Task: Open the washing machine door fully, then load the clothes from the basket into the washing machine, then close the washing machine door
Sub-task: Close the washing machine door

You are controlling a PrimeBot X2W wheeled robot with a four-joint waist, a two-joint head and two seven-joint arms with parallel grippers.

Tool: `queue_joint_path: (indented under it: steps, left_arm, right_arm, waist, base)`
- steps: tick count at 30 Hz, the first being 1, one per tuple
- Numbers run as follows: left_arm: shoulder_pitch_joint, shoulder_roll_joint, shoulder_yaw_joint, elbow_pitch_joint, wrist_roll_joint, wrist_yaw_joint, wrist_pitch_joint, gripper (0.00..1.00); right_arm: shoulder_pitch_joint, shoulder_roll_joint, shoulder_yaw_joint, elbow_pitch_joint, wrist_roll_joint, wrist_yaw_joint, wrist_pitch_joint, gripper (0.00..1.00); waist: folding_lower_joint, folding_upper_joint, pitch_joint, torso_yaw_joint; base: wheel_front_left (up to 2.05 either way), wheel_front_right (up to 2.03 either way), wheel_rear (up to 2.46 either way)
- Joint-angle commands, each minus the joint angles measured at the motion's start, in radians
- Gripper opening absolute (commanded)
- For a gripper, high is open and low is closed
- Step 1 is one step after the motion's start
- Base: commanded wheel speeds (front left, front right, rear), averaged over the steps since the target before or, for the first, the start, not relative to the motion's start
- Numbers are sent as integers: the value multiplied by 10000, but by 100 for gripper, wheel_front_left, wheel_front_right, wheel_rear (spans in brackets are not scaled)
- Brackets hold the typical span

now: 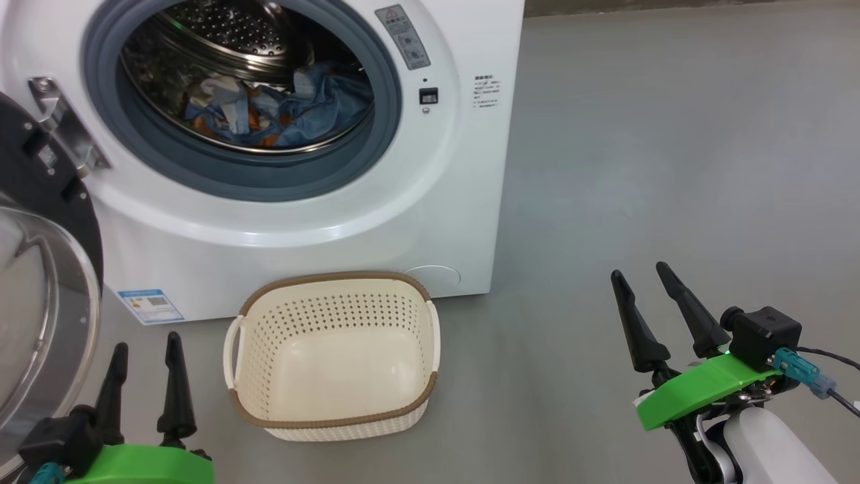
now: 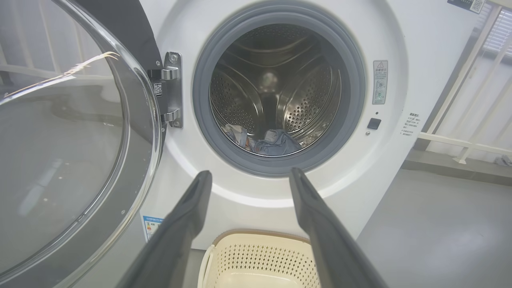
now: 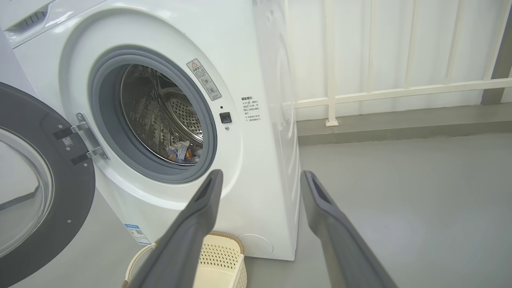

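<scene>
Poised, left gripper (image 1: 148,343) and right gripper (image 1: 638,270) fingers spread empty beside emptied cream perforated plastic basket (image 1: 336,316), to shut glossy black round door (image 1: 74,222) on light blue clothes (image 1: 322,107)

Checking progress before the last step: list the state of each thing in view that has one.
door: swung wide open to the left
washer: open, loaded
clothes: inside the washer
basket: upright, empty, in front of the washer
left gripper: open, empty
right gripper: open, empty
</scene>
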Motion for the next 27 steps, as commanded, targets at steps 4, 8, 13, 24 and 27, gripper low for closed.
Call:
queue_joint_path:
  steps: [4, 8, 13, 24, 27]
  left_arm:
    - [-115, 152, 419, -105, 218, 119, -65, 100]
    - [-113, 127, 439, -93, 312, 209, -65, 100]
    - [-55, 2, 519, -164, 374, 348, -65, 100]
    - [67, 25, 506, 4, 622, 564, -65, 100]
    - [76, 23, 466, 13, 631, 598, -65, 100]
  right_arm:
    - [-77, -52, 131, -161, 64, 73, -80, 100]
    - [-71, -59, 160, -143, 69, 73, -80, 100]
    - [-51, -77, 184, -101, 89, 73, -80, 100]
    - [31, -61, 294, 122, 178, 73, -80, 100]
    - [55, -50, 327, 191, 188, 73, -80, 100]
  waist:
    - [0, 0, -60, 331]
    - [0, 0, -91, 533]
    - [0, 0, -174, 895]
    - [0, 0, -389, 1835]
    - [0, 0, -434, 2134]
  base:
    - [0, 0, 0]
    - [0, 0, 0]
    - [0, 0, 0]
    - [0, 0, 0]
    - [0, 0, 0]
